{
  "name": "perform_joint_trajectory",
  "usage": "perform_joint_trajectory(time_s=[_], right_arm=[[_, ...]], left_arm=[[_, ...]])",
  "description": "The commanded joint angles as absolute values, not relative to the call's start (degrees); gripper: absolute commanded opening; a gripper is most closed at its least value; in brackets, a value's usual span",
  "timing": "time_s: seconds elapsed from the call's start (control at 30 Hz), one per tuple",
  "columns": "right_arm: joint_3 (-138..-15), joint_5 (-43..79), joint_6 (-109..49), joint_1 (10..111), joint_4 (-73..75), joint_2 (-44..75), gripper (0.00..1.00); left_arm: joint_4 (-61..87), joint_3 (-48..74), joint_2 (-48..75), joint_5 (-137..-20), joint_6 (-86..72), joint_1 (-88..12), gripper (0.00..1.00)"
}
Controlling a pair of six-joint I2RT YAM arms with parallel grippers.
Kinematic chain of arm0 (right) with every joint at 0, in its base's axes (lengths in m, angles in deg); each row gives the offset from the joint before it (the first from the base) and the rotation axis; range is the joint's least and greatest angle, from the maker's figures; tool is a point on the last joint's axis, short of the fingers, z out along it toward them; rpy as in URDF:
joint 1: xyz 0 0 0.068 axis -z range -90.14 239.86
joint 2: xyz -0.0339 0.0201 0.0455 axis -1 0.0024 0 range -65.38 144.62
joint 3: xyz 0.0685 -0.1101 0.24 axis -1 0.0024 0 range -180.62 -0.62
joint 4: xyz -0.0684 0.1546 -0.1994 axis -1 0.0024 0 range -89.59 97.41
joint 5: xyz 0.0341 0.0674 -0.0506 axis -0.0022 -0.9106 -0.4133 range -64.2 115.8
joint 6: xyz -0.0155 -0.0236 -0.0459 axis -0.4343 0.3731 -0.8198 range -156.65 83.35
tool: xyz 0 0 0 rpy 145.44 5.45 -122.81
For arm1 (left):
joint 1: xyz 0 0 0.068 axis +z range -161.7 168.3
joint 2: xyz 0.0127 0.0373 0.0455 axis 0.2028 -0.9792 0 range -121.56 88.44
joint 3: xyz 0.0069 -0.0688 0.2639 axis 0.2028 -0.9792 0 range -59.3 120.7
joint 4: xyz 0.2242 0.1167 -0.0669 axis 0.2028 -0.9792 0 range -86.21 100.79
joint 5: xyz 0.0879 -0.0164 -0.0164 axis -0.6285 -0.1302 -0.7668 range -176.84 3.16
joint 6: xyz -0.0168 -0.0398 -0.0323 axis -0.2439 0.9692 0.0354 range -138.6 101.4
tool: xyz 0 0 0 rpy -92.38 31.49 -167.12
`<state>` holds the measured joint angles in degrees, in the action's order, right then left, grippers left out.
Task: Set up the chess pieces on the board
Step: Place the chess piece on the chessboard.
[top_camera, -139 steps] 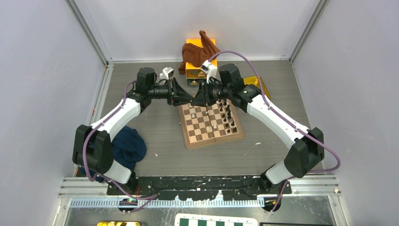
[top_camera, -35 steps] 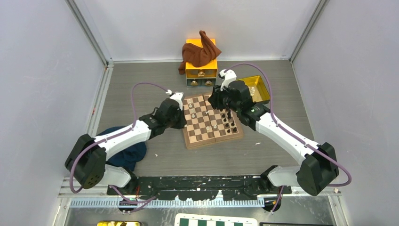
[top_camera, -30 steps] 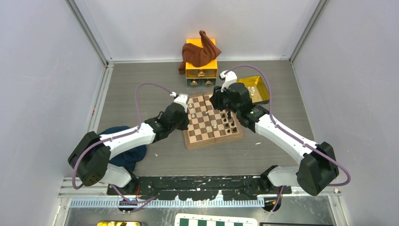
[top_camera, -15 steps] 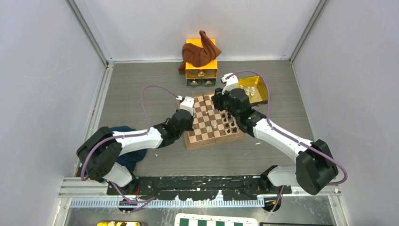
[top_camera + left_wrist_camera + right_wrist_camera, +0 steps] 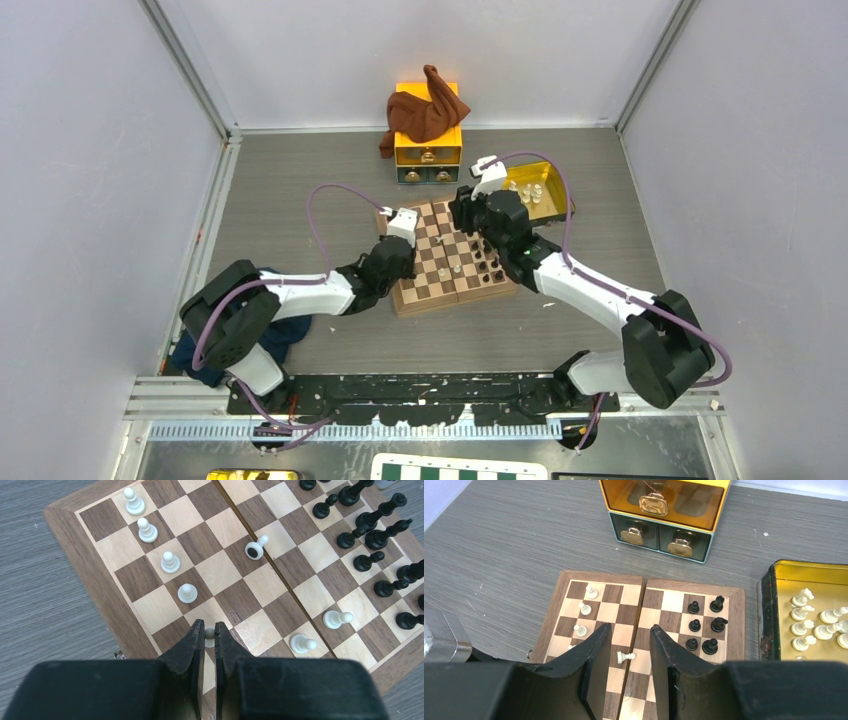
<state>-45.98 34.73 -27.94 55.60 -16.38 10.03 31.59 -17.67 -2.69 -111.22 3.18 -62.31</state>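
The board [image 5: 440, 303] lies mid-table, with black chess pieces [image 5: 490, 262] on its right side. In the left wrist view, my left gripper [image 5: 210, 630] is shut on the head of a white pawn [image 5: 210, 634], low over a square near the board's left border [image 5: 90, 555]. That square lies in line with a column of standing white pawns [image 5: 170, 562]. One white pawn [image 5: 254, 547] lies tipped by the centre seam. My right gripper [image 5: 628, 630] hangs open high above the board, nothing between its fingers, and the tipped pawn [image 5: 625, 656] shows far below. Black pieces [image 5: 704, 625] stand to its right.
A yellow tin tray [image 5: 552, 205] holding several white pieces [image 5: 809, 615] sits right of the board. A yellow drawer box [image 5: 428, 150] draped with a brown cloth stands behind it. A dark blue cloth [image 5: 280, 320] lies under the left arm.
The left arm has swung down at the board's left edge, still shut. The right gripper drew slightly back over the board and has opened wider.
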Motion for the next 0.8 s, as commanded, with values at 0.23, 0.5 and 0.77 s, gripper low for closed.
perform_joint_trajectory(time_s=[0.23, 0.5, 0.77], right_arm=[[-46.32, 35.6, -28.66, 55.75, -22.09, 11.76, 0.4], [-46.27, 35.57, -28.87, 55.76, -22.35, 12.4, 0.4], [-46.13, 35.42, -28.85, 55.78, -22.25, 12.7, 0.4]], left_arm=[[39.79, -17.2, -5.5, -113.35, 1.37, -62.59, 0.0], [41.01, -17.45, -6.3, -113.94, 1.0, -62.59, 0.0], [41.55, -17.72, -7.15, -114.1, 1.31, -62.59, 0.0]])
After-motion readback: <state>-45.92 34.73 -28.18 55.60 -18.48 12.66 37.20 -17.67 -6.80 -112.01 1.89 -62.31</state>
